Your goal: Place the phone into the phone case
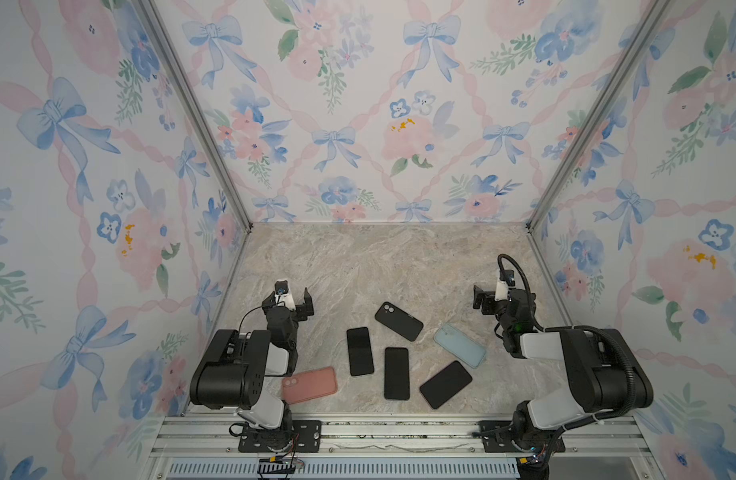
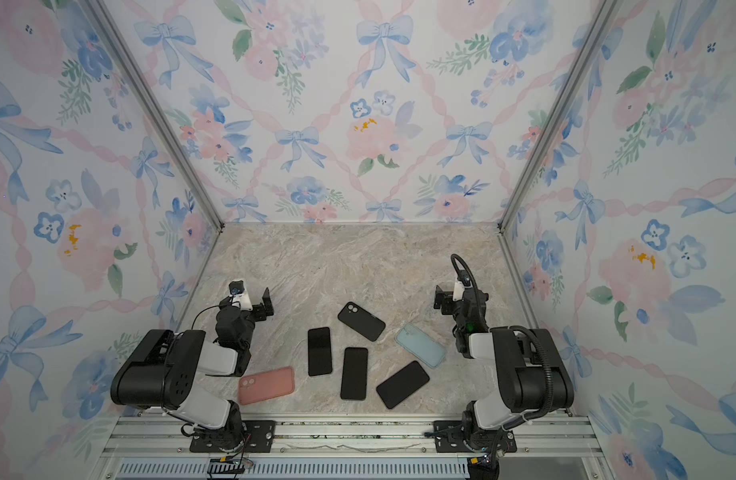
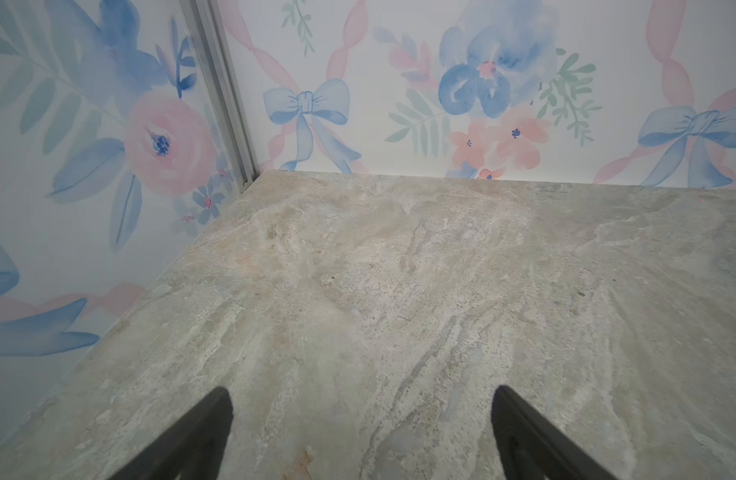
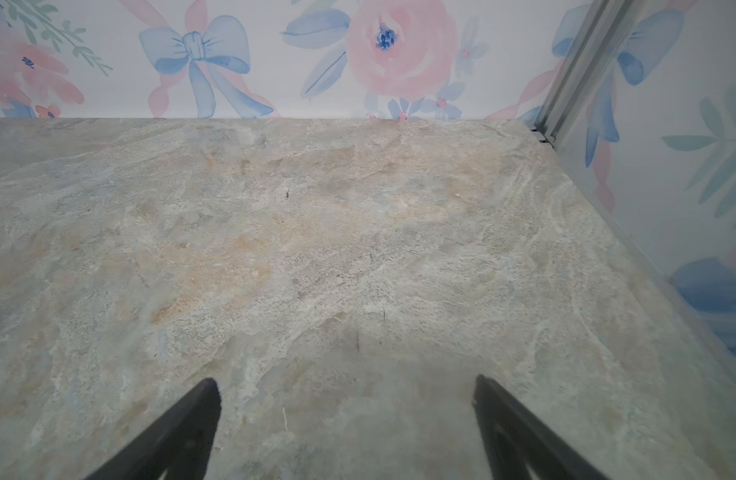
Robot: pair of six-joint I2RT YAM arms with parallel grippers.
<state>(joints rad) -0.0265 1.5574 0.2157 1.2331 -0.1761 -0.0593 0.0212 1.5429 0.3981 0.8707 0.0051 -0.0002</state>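
Our left gripper (image 3: 360,399) and right gripper (image 4: 345,386) stand spread and empty, with bare table (image 3: 399,270) ahead of the fingers (image 3: 200,436) to the walls (image 3: 399,124). Phones (image 1: 396,373) and cases (image 1: 460,345) lie behind them, between both grippers.

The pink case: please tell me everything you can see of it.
The pink case is salmon, matte-looking, with rounded corners. It lies flat on the table, back up, its camera patch with two holes toward the left arm. It sits near the front edge, slightly tilted, apart from the phones.
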